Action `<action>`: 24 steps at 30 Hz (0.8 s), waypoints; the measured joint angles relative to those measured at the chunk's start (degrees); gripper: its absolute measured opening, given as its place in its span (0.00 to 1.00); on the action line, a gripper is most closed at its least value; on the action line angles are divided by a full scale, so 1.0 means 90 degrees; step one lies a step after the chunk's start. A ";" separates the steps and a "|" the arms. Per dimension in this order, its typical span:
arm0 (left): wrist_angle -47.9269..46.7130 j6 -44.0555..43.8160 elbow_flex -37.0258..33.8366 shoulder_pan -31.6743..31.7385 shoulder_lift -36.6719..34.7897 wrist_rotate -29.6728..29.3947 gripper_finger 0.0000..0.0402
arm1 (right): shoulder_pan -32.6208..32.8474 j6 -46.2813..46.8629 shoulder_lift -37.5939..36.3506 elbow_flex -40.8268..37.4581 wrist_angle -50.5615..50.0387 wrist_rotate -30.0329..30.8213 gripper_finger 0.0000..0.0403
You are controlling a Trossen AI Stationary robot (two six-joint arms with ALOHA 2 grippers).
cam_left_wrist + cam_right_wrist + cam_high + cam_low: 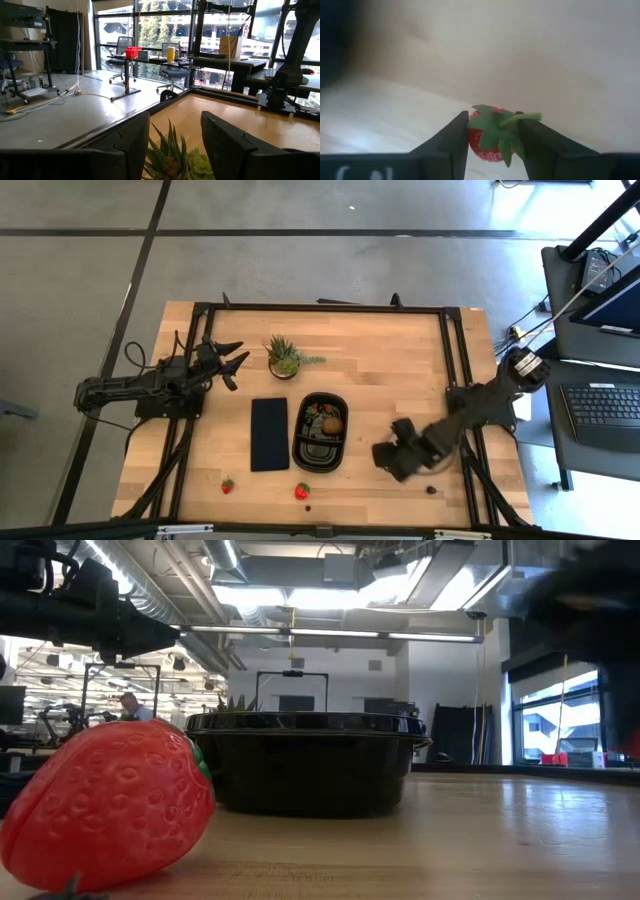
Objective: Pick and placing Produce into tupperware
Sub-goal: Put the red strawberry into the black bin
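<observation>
The right gripper (492, 137) has its jaws closed on a strawberry (490, 135) at the high view's lower right. Lift it cleanly, then carry it left over the tupperware (320, 430) (kiwi-like fruit (331, 423) already inside). The left gripper (238, 361) waits upper left, jaws part-open.

A spiky green potted plant (285, 357) stands upper centre on the wooden tabletop (390, 380) in the high view. Below it, centre frame, lies a flat dark rectangular panel (269, 434). At the right edge sit a keyboard (607, 404) and a laptop (612, 310). In the left wrist view, office chairs (121, 50) stand by tall windows.
</observation>
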 joint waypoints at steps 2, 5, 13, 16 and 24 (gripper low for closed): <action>-0.0002 0.0033 -0.0001 0.0001 -0.0002 0.0000 0.43 | -0.0420 -0.0774 -0.0010 0.0212 0.0038 0.0080 0.36; -0.0001 0.0112 0.0000 0.0001 0.0000 0.0000 0.43 | -0.1031 -0.2089 0.0024 0.0567 0.0323 0.0068 0.37; -0.0002 0.0157 0.0000 0.0001 0.0000 0.0000 0.43 | -0.2335 -0.5139 0.0199 0.1291 0.1287 -0.0018 0.37; -0.0002 0.0157 -0.0001 -0.0001 0.0021 0.0000 0.43 | -0.2677 -0.6012 0.0458 0.1505 0.1647 -0.0217 0.37; -0.0007 0.0160 -0.0001 -0.0001 0.0027 -0.0002 0.43 | -0.3161 -0.7816 0.1501 0.2190 0.2167 -0.0832 0.38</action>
